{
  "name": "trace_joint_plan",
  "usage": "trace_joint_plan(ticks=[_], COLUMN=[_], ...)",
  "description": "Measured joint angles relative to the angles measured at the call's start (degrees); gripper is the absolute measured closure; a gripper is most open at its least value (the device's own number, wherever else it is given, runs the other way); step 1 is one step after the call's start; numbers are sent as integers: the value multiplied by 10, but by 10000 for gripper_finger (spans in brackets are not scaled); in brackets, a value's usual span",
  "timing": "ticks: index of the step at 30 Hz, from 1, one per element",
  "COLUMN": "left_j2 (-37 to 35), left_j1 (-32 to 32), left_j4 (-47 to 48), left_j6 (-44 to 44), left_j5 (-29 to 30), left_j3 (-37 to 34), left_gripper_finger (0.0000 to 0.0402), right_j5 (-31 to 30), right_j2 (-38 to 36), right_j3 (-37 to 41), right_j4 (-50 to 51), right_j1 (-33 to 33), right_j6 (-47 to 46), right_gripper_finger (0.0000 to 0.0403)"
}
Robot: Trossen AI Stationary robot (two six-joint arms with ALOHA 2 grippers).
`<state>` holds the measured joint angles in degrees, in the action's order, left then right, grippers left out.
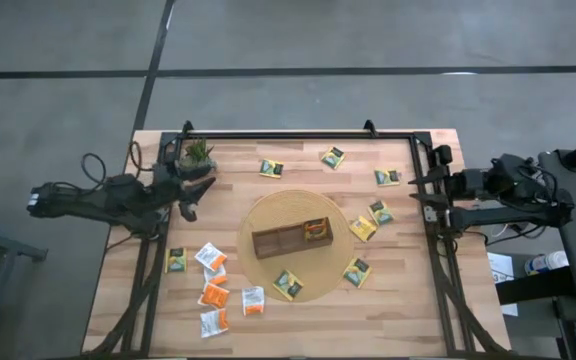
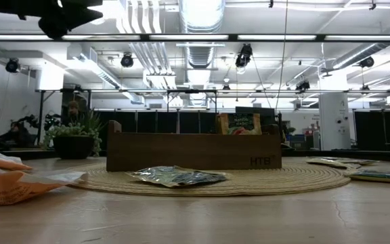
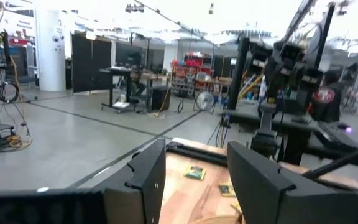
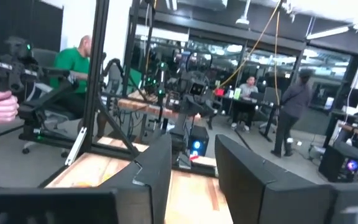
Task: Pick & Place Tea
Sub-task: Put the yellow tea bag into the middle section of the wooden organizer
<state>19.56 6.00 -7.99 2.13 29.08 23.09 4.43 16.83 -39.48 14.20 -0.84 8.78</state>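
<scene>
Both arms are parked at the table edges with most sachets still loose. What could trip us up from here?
1. The left gripper is held well above the height of the small green potted plant; swinging down could knock it.
2. The orange and white sachets near the front left overlap, so one grasp may lift two.
3. The brown wooden divided tray holds an upright sachet; another drop there could tip it.

wooden table [image 1: 408,310], round mat [image 1: 258,215], sachets [image 1: 214,293], plant [image 1: 197,155]

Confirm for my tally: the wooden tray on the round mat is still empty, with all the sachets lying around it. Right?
Not quite. The high view shows the wooden tray on the round mat already holding a sachet in its right compartment; the other sachets do lie around it.
</scene>
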Motion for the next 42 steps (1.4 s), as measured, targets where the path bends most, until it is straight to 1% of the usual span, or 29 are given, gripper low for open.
trace_joint_plan(ticks=[7,18,25,28,32,38,42], left_j2=[-55,-135,-195,-195,-191,-190,-190], left_j1=[0,0,0,0,0,0,0], left_j4=[-32,-27,-54,-62,-65,-76,-76], left_j6=[-1,-1,4,5,17,14,28], left_j5=[2,1,1,-2,-29,-132,-137], left_j3=[-33,-76,-113,-123,-133,-146,-156], left_gripper_finger=[235,235,235,235,235,235,235], right_j5=[0,0,0,0,0,0,0], right_j2=[-53,-129,-151,-153,-153,-153,-153], right_j3=[21,43,49,51,51,51,51], right_j4=[1,0,0,1,0,0,-1], right_j1=[0,0,0,0,0,0,0], right_j6=[0,0,-1,-2,-1,1,8], right_gripper_finger=[289,277,273,277,283,289,288])
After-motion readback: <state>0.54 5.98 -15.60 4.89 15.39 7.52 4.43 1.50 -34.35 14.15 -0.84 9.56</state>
